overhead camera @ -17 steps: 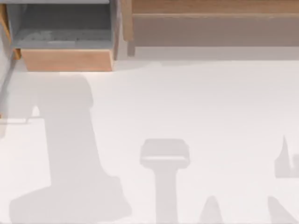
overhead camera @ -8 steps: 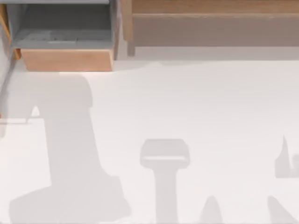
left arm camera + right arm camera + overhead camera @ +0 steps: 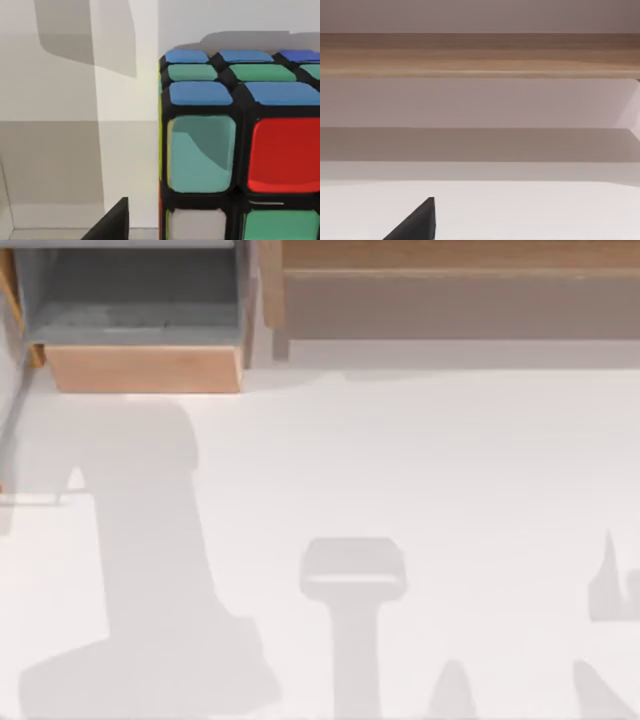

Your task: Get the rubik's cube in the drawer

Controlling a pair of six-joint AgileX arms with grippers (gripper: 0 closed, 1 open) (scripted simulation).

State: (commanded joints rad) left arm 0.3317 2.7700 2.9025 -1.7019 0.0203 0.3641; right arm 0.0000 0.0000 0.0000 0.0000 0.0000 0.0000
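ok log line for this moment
cube: close at left wrist camera | drawer: open, top left | shelf: top right | grip: cannot tell

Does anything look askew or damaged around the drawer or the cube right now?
Nothing stands out. The drawer sits pulled open at the table's far left with square, intact walls; the rubik's cube looms close in the left wrist view, stickers whole. The wooden shelf is level.
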